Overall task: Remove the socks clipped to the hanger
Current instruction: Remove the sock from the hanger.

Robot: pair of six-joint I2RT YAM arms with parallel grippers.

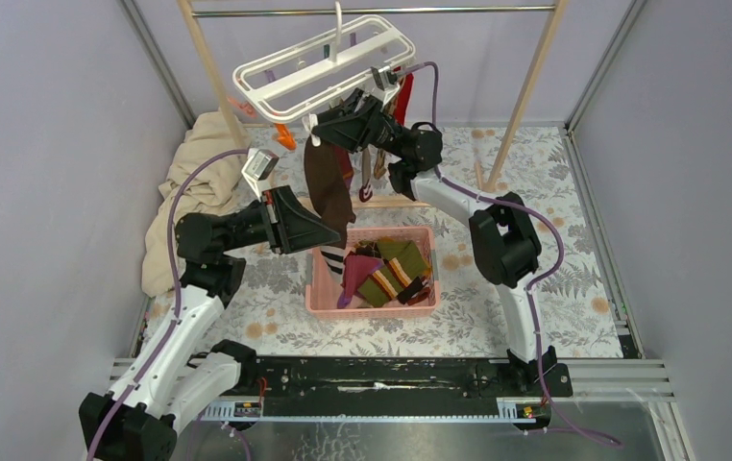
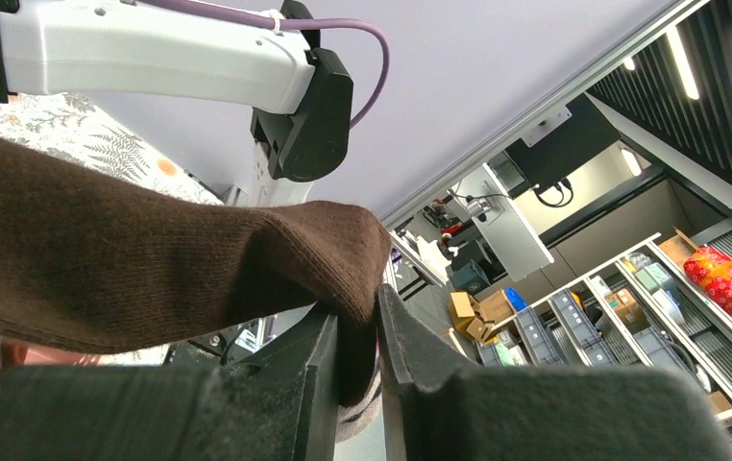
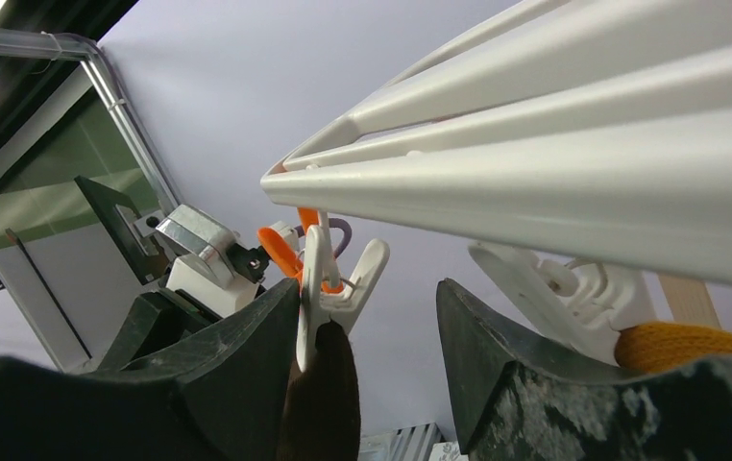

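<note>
The white hanger hangs from the metal rail. A dark brown sock hangs from a white clip under its front edge. My left gripper is shut on the sock's lower end. My right gripper is open just under the hanger. The clip and the sock's top lie between its fingers, against the left finger. More socks, red and striped, hang behind my right arm. A mustard sock hangs from another clip.
A pink basket below the hanger holds several loose socks. A beige cloth is heaped at the left. Two wooden posts carry the rail. An orange clip dangles from the hanger's left end.
</note>
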